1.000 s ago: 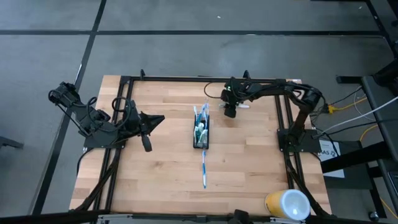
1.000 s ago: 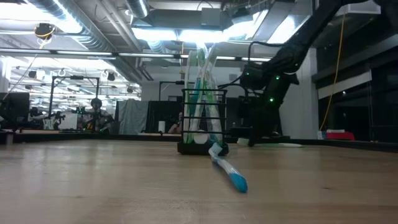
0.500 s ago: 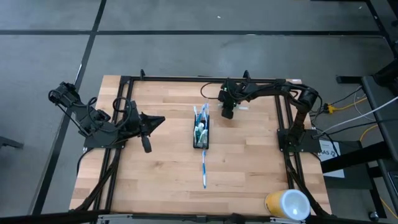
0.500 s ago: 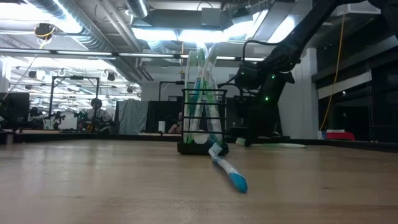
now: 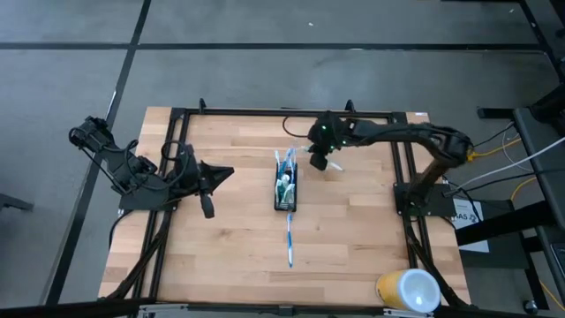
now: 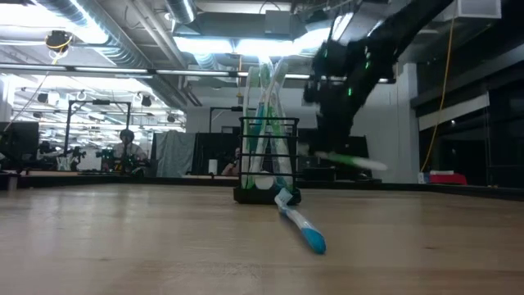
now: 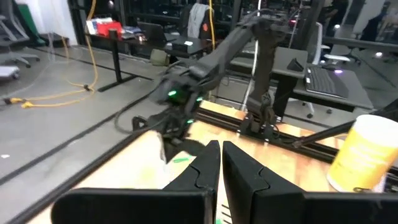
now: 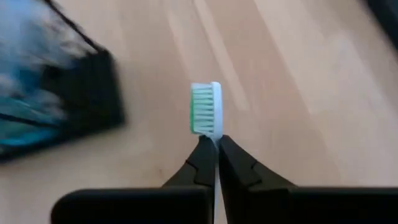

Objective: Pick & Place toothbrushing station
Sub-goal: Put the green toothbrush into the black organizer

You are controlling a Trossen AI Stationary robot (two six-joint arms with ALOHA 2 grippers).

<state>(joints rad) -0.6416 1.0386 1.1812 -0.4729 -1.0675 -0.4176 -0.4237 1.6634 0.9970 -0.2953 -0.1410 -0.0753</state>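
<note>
The black mesh holder stands mid-table with toothbrushes and a small tube upright in it; it also shows in the low view and, blurred, in the right wrist view. A blue-white toothbrush lies flat on the table, in front of the holder. Just right of and behind the holder, my right gripper is shut on a green-white toothbrush, held above the table. My left gripper waits at the left, shut and holding nothing. My right gripper pinches the green-white toothbrush's neck, just below the green-bristled head, between its two fingertips. The fingers slant down from the table's right and far side. The brush is lifted clear of the table, and its handle slopes slightly downward.
A large yellow-and-white cup lies at the near right corner of the table and shows in the left wrist view. Black frame rails run along the table's left, right and far sides. Bare wood lies on both sides of the holder.
My right gripper has shut on the green-white toothbrush, which lay on the table behind and right of the holder. It has lifted the brush clear and moved up and a little left toward the holder. My left arm has kept still.
</note>
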